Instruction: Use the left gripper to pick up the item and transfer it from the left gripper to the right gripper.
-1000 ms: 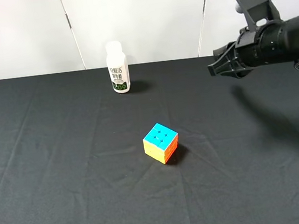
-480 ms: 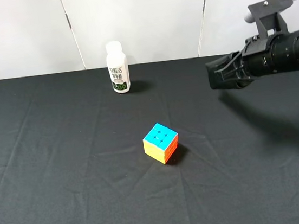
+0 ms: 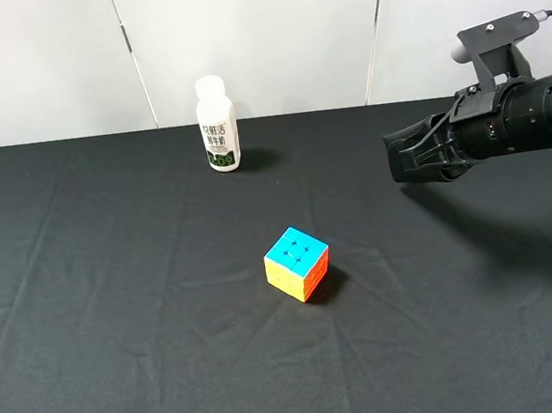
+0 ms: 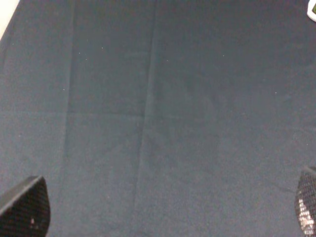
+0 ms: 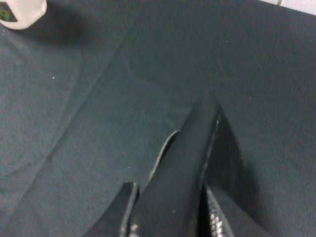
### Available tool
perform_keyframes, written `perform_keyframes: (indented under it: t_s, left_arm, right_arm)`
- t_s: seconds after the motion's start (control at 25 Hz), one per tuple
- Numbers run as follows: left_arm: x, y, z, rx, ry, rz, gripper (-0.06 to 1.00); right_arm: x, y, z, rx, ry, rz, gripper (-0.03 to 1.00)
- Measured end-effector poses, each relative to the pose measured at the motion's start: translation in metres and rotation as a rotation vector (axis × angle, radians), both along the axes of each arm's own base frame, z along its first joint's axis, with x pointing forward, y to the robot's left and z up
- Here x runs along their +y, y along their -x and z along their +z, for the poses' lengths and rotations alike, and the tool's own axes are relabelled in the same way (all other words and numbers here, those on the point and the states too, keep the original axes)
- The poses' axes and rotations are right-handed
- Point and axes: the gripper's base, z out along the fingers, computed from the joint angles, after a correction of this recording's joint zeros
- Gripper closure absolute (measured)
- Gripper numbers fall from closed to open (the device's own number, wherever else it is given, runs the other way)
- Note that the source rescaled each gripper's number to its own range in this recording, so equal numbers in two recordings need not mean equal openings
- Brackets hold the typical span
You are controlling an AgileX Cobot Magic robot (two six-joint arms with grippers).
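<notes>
Only one of my grippers is empty: left gripper [image 4: 163, 217] spread wide for the puzzle cube [image 3: 297, 263]; right gripper [image 3: 399, 158] waits aloft, seemingly closed on a black case.

Matt black cloth is covering the tabletop [image 3: 121, 336]; the cube [image 3: 297, 262] and bottle [image 3: 217, 125] are showing smooth, glossy plastic.

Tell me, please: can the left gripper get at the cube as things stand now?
Probably yes. The cube sits alone on the black cloth, the white bottle stands well behind it, and the right gripper hangs off to the side. The left gripper sees only bare cloth.
</notes>
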Motion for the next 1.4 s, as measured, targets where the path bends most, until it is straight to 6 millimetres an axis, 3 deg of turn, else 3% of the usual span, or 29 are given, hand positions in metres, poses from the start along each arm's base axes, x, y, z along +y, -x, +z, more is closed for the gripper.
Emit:
perform_keyframes:
  t_s: [0.04,0.12,0.16,0.28,0.48,0.88,1.4]
  left_arm:
    - [0.000,0.000,0.000,0.000,0.000,0.000,-0.04]
    - [0.000,0.000,0.000,0.000,0.000,0.000,-0.04]
    - [0.000,0.000,0.000,0.000,0.000,0.000,-0.04]
    - [0.000,0.000,0.000,0.000,0.000,0.000,-0.04]
    - [0.000,0.000,0.000,0.000,0.000,0.000,-0.04]
    - [0.000,0.000,0.000,0.000,0.000,0.000,-0.04]
    - [0.000,0.000,0.000,0.000,0.001,-0.001,-0.04]
  right_arm:
    - [0.000,0.000,0.000,0.003,-0.010,-0.009,0.85]
    - [0.000,0.000,0.000,0.011,-0.033,-0.032,0.36]
    - [-0.001,0.000,0.000,0.015,-0.040,-0.047,0.20]
    - [-0.004,-0.001,-0.001,0.016,-0.023,-0.084,0.02]
    - [-0.006,-0.001,-0.001,0.016,-0.015,-0.100,-0.03]
    - [-0.005,-0.001,0.001,0.012,-0.022,-0.097,-0.03]
    - [-0.007,0.018,0.048,-0.136,-0.169,-0.123,-0.03]
